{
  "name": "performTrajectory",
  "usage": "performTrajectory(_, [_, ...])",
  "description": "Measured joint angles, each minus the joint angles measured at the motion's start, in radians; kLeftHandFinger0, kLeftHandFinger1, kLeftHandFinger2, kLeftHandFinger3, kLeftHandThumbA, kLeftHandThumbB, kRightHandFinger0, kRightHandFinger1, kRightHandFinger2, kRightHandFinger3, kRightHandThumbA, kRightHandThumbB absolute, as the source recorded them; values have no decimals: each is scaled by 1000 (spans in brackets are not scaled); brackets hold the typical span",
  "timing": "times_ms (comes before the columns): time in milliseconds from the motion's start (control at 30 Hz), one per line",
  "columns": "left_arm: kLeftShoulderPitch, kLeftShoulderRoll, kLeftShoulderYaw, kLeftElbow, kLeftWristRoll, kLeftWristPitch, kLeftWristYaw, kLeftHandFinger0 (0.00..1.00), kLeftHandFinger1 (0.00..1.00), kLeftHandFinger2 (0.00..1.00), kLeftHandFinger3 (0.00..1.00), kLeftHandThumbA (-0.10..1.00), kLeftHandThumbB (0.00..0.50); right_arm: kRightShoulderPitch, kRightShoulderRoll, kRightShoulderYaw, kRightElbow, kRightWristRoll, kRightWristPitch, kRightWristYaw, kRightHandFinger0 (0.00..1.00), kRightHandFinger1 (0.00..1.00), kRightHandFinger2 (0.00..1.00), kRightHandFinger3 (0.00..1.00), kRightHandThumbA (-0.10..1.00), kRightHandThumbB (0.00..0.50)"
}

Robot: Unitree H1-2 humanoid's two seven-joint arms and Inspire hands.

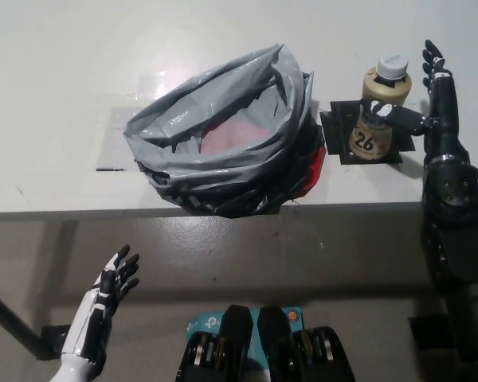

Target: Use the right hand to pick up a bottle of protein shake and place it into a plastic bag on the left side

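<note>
The protein shake bottle, tan with a pale cap and a "26" on its label, stands upright on a black mat at the table's right. My black right hand is right beside it on its right, open. Its fingers point up past the cap and one reaches across the front of the label. The grey plastic bag sits left of the bottle, its mouth wide, with something pink-red inside. Down at the lower left, below the table edge, my white left hand rests open.
The white table ends at a front edge just below the bag. Tape marks lie left of the bag. Grey floor shows under the table edge.
</note>
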State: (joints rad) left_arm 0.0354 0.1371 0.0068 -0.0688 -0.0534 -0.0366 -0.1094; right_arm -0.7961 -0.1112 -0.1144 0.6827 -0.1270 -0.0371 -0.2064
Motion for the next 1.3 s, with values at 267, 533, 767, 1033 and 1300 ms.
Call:
performTrajectory(267, [-15, 0, -1, 0, -1, 0, -3, 1000, 1000, 1000, 1000, 1000, 102, -65, 10, -20, 131, 38, -22, 1, 1000, 1000, 1000, 1000, 930, 489])
performTrajectory(533, [-2, 0, -2, 0, -1, 0, -11, 1000, 1000, 1000, 1000, 1000, 114, -71, 44, -28, 281, 94, -71, 35, 365, 376, 448, 627, 148, 197])
performTrajectory(767, [-3, 1, 3, -6, -11, 4, -16, 1000, 1000, 1000, 1000, 1000, 115, -120, 53, -13, 403, 90, -97, -17, 1, 255, 597, 563, -100, 138])
performTrajectory(1033, [-8, 6, 6, -6, -11, 4, -16, 1000, 1000, 1000, 1000, 1000, 130, -127, 53, 11, 422, 75, -123, -52, 0, 294, 651, 691, -100, 121])
performTrajectory(1300, [-6, 9, 6, -6, -13, 4, -16, 1000, 1000, 1000, 1000, 1000, 105, -84, 52, 32, 256, 50, -124, -90, 35, 380, 777, 818, -100, 106])
